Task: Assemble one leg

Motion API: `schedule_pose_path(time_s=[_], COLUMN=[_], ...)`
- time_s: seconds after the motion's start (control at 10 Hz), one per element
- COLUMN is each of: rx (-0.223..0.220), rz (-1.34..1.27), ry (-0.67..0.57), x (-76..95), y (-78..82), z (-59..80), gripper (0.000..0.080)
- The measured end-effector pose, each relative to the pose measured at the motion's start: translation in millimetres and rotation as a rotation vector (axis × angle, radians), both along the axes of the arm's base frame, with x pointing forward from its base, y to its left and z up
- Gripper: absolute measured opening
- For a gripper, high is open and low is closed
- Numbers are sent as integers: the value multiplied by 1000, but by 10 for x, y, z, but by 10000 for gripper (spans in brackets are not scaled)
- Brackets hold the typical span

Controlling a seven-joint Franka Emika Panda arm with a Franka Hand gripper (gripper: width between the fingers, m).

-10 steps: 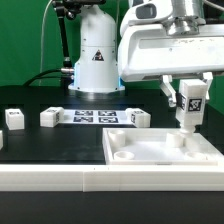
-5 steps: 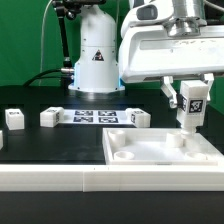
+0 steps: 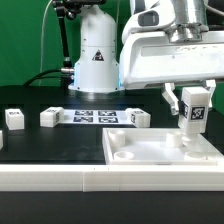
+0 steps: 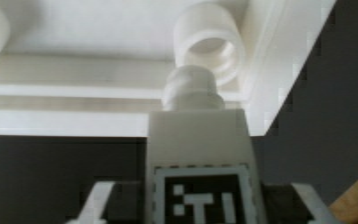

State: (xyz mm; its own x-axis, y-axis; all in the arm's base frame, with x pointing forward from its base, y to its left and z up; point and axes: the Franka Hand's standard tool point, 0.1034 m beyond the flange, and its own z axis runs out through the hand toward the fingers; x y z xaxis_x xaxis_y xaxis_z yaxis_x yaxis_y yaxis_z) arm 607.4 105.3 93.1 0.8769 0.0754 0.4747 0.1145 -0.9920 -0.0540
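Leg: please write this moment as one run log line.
tool: shut on leg | leg: upright, tip at corner hole | square panel: lying flat

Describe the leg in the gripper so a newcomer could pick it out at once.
Start at the big white panel at the exterior view's right. Over its near corner on that side the gripper grips the leg, a small white post with a black-and-white tag. Unlike the four white pieces lying on the black table, it alone is held upright.
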Motion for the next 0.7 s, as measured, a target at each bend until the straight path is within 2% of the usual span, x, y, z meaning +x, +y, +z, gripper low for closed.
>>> schedule_pose_path(time_s=[0.3,0.7], rx=[-1,-2], rz=[7,12], ry=[13,-2], x=[-38,-28], y=[54,104], z=[-126,-212], gripper=[288,288])
